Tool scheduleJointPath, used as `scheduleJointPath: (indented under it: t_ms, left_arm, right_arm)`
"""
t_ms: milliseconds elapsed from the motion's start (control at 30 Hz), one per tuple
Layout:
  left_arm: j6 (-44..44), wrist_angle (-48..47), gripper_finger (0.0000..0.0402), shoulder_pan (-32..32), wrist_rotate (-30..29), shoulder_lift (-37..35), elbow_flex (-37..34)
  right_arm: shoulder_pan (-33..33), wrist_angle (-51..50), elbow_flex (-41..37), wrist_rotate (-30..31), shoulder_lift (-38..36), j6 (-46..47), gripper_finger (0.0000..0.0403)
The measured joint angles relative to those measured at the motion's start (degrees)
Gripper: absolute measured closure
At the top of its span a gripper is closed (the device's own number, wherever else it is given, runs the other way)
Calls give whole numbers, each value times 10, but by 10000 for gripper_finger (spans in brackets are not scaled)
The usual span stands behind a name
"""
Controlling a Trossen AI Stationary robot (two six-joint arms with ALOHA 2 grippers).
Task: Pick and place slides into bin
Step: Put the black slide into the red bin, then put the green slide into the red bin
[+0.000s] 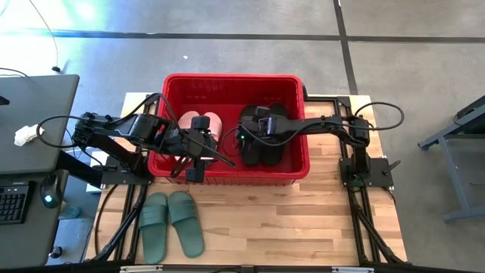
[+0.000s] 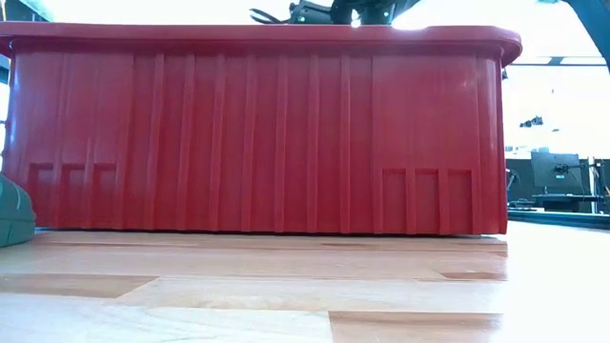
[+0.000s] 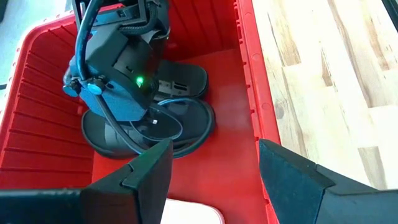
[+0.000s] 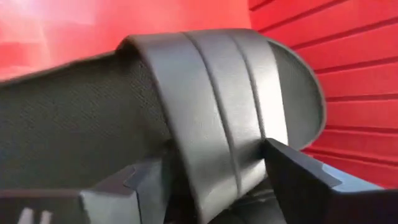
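The red bin [image 1: 299, 168] stands mid-table, its near wall [image 2: 257, 133] filling the low view. In it lie a pale pink pair of slides [image 1: 214, 120] at the left and a black pair [image 1: 267, 152] at the right. A sage green pair [image 1: 173, 224] lies flat on the wood in front of the bin. My right gripper [image 4: 214, 165] reaches down into the bin, open, with one black slide's strap [image 4: 211, 99] between its fingers. My left gripper [image 3: 214, 168] hangs open over the pink slides [image 3: 189, 213], holding nothing. My right gripper has a finger on either side of the black slide's wide strap [image 4: 249, 149], coming at it slanting down from the table's right. Whether the fingers touch the strap I cannot tell. The slide lies in the bin beside its mate.
The bin's near wall [image 3: 252, 81] runs close beside my left gripper. The right arm's wrist [image 3: 118, 68] and its cables sit right over the black slides [image 3: 186, 124]. Bare wooden table [image 1: 288, 227] lies in front of the bin, right of the green slides [image 2: 14, 214].
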Motion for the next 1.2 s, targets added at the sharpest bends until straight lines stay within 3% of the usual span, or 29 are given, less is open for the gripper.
scheduleJointPath:
  t_ms: [133, 333, 867, 1200]
  left_arm:
    - [0, 0, 181, 0, 0, 0, 0]
    - [0, 0, 181, 0, 0, 0, 0]
    - [0, 0, 181, 0, 0, 0, 0]
    - [0, 0, 181, 0, 0, 0, 0]
  right_arm:
    - [-4, -3, 0, -18, 0, 12, 156]
    - [-4, -5, 0, 10, 0, 13, 138]
    - [36, -10, 0, 23, 0, 9, 134]
    - [73, -36, 0, 114, 0, 8, 134]
